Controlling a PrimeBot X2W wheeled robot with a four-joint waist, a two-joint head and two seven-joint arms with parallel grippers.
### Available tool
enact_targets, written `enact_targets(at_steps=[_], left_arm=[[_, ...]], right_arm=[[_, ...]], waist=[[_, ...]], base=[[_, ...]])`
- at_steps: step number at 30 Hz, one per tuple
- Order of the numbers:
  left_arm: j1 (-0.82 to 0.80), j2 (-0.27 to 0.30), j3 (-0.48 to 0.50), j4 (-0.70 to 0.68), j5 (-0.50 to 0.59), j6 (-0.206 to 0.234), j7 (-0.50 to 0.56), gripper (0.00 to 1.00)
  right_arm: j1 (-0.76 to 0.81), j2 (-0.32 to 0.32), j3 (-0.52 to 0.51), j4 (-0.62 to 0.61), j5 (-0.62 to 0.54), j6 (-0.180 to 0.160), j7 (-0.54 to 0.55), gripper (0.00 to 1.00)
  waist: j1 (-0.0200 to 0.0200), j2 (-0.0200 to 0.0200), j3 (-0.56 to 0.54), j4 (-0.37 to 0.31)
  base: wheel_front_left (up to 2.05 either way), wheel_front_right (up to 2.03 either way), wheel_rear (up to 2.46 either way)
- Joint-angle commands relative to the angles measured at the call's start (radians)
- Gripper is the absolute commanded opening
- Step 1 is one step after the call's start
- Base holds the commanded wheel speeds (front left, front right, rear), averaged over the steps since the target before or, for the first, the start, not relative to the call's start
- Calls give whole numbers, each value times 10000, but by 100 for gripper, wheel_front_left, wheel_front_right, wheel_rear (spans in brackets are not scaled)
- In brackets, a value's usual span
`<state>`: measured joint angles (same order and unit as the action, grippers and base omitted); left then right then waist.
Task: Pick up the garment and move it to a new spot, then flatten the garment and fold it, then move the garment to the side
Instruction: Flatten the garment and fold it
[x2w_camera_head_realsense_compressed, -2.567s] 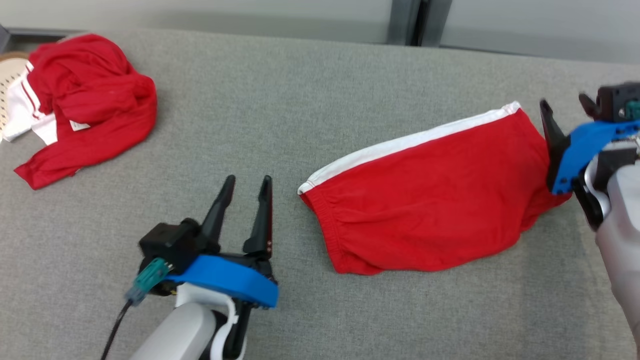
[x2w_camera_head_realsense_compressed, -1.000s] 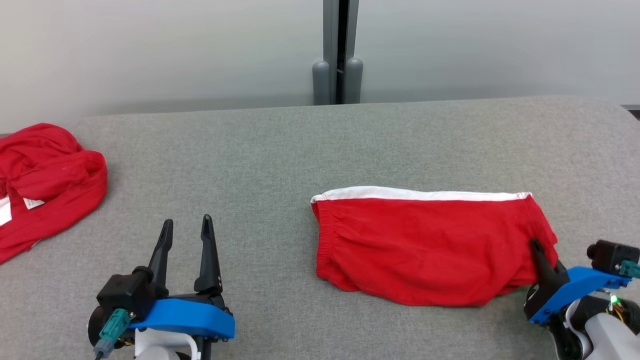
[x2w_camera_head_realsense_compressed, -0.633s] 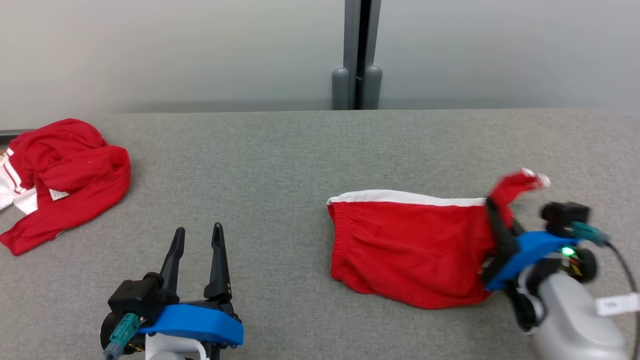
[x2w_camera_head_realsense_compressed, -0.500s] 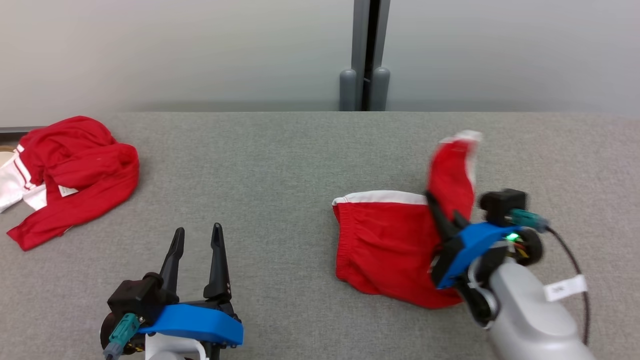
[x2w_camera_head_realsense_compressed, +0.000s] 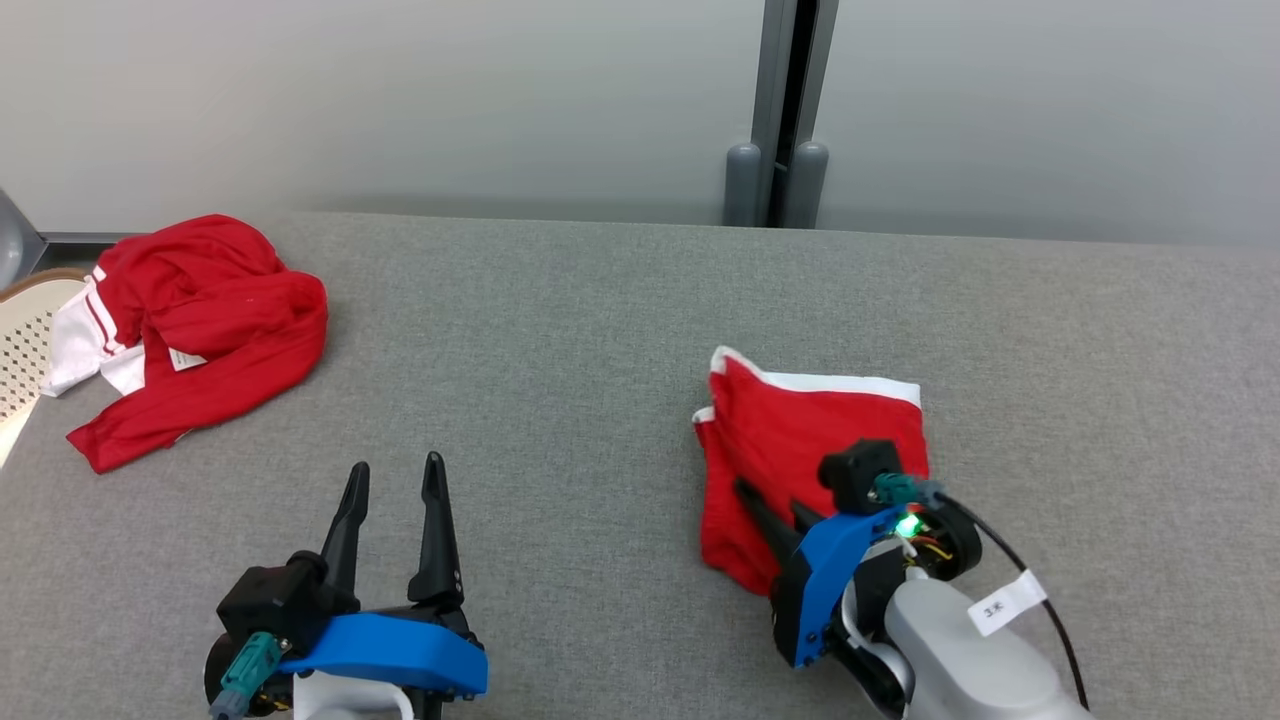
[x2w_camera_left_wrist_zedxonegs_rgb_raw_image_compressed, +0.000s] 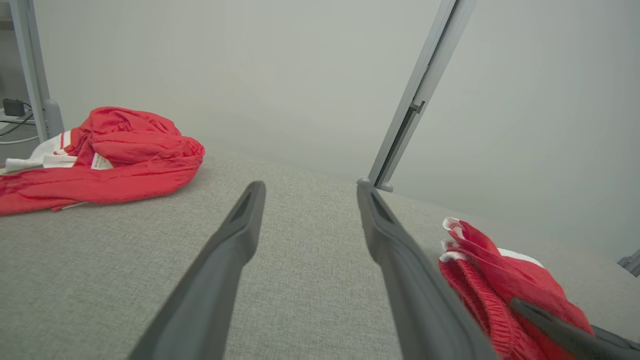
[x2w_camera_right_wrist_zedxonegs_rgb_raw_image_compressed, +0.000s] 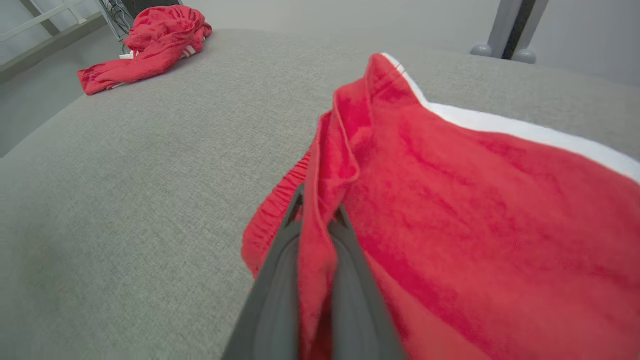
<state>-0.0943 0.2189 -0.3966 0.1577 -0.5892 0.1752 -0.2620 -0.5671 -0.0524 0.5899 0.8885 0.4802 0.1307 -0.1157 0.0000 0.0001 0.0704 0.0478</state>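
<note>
The folded garment (x2w_camera_head_realsense_compressed: 800, 440) is lying right of centre on the table (x2w_camera_head_realsense_compressed: 560, 330), long axis running near-to-far, white band facing away; the right gripper (x2w_camera_head_realsense_compressed: 770, 498) is pinching its near fold; the left gripper (x2w_camera_head_realsense_compressed: 395, 463) is hovering, fingers wide.

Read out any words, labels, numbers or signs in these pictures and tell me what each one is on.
Nothing here can be read with confidence.
Small white paper tag on the black cable: dark marks, too small and blurred to read.
White sewn-in label on the crumpled red and white garment at the far left of the grey fabric surface: too small to read.
Folded red garment with white trim: no print visible.
</note>
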Motion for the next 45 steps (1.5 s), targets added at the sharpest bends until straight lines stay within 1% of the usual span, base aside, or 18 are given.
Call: enact_targets(at_steps=[1,2,3,4,5,6,7,12,16,22,27,28,30,31,32,39,42,45], left_arm=[[75,-10,86,40,57,-68,-43,100],[83,-27,102,57,76,-81,-43,100],[102,-45,112,74,97,-75,-43,100],[129,-63,118,88,111,-77,-43,100],[153,-75,124,102,113,-86,-43,100],[179,-90,116,118,110,-108,-43,100],[212,-104,96,136,124,-137,-43,100],[276,-167,37,211,179,-176,-43,100],[356,-183,16,254,208,-193,-43,100],[458,-194,-22,270,248,-217,-43,100],[447,-195,-78,283,281,-248,-42,100],[425,-199,-88,288,280,-239,-40,100],[376,-199,-79,301,281,-257,-37,100],[356,-196,-65,308,279,-258,-37,100],[343,-189,-42,314,275,-257,-37,100],[270,-167,71,343,304,-241,-37,100],[228,-190,82,372,310,-260,-37,100],[151,-223,77,400,336,-266,-37,100]], right_arm=[[-17,28,312,12,131,1,-56,0],[9,20,461,15,227,1,-95,0],[53,16,614,-5,331,1,-134,7],[106,19,763,-35,422,1,-173,23],[143,19,893,-53,502,1,-219,47],[159,20,1015,-72,553,1,-315,98],[172,19,1099,-64,599,1,-407,100],[232,22,1293,-120,735,1,-966,100],[327,18,922,-260,672,1,-1344,100],[527,-385,-683,-1037,229,1,-1501,100],[997,-685,-1757,-921,-964,1,-1499,100],[1029,-727,-1843,-737,-1279,1,-1499,59],[1159,-616,-1909,-319,-1642,1,-1499,11],[1205,-506,-1923,-147,-1698,1,-1501,4],[1221,-415,-1884,13,-1726,1,-1501,0],[874,-47,-1142,397,-1597,1,-1502,0],[730,14,-530,447,-1370,1,-1501,0],[683,22,559,246,-918,1,-1345,0]], waist=[[0,-1,-26,-1],[0,-1,-47,-6],[0,-1,-72,-15],[0,-1,-99,-29],[0,-1,-124,-50],[0,-1,-150,-74],[0,-1,-180,-99],[0,-1,-305,-192],[0,-1,-415,-261],[0,-1,-502,-282],[0,-1,-444,-198],[0,-1,-421,-172],[0,-1,-378,-124],[0,-1,-361,-107],[0,-1,-342,-96],[0,-1,-245,-70],[0,-1,-218,-31],[0,-1,-186,52]], base=[[0,0,0],[0,0,0],[0,0,0],[0,0,0],[0,0,0],[0,0,0],[0,0,0],[0,0,0],[0,0,0],[0,0,0],[0,0,0],[0,0,0],[0,0,0],[0,0,0],[0,0,0],[0,0,0],[0,0,0],[0,0,0]])
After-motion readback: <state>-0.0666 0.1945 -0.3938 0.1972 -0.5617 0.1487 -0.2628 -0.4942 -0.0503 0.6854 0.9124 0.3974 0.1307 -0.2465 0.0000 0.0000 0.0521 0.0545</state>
